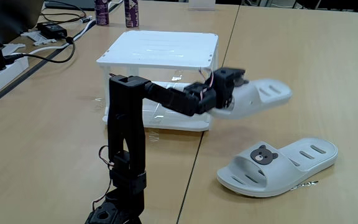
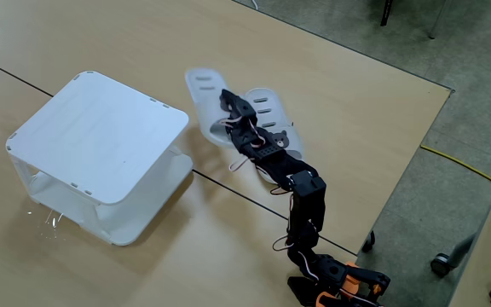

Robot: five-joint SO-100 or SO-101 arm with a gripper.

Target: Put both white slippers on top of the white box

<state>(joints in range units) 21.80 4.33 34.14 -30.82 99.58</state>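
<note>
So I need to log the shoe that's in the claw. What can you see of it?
The held slipper is an off-white, rubbery-looking slide with oval slots along its sole. The gripper clamps its strap end, so any badge there is hidden. It hangs lifted above the table, roughly level, heel pointing away from the arm, beside the white box at about the height of its top, not yet over it. Only the gripper touches it.

Black plastic arm [image 1: 128,118], boxy segments, thin white and red wires; orange parts at base [image 2: 339,277].

box top [image 1: 160,46]: bare | second slipper [image 1: 278,165]: on table, apart from box
</note>
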